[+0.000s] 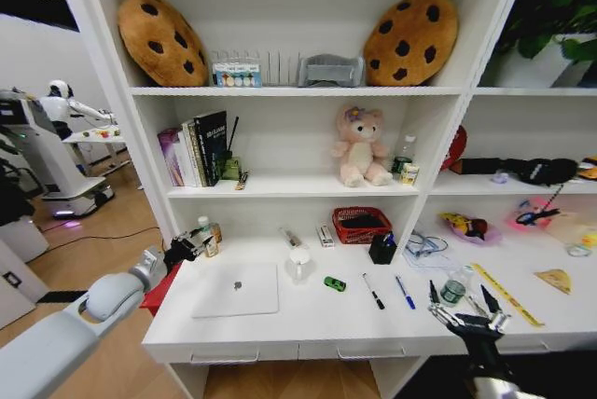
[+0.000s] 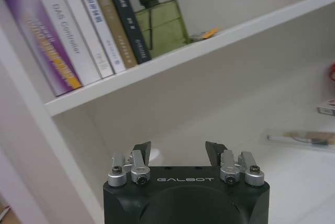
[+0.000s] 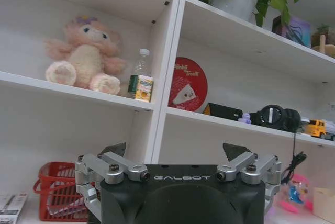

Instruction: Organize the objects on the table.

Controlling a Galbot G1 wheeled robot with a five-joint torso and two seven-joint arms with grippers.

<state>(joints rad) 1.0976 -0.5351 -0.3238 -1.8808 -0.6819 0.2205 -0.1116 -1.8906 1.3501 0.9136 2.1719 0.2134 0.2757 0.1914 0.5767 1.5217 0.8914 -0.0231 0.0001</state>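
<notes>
On the long white table [image 1: 308,320] lie a thin silver laptop [image 1: 235,289], a white mug [image 1: 299,264], a tiny green toy car [image 1: 334,283], a black pen [image 1: 373,292] and a blue pen [image 1: 404,292]. A yellow ruler [image 1: 506,294] and a yellow wedge [image 1: 556,279] lie to the right. My left gripper [image 1: 182,252] [image 2: 179,152] hovers open at the desk's back left corner, beside small bottles [image 1: 207,234]. My right gripper [image 1: 464,315] [image 3: 177,150] stands open and empty over the front right, next to another small bottle [image 1: 454,289].
A red basket [image 1: 362,224] [image 3: 55,192] and a black pen holder [image 1: 381,249] stand at the desk's back. Shelves above carry books [image 1: 196,147] [image 2: 78,30], a green bottle [image 2: 162,25], a pink plush bear [image 1: 361,145] [image 3: 84,56] and cookie cushions [image 1: 160,40]. Another robot [image 1: 47,138] stands far left.
</notes>
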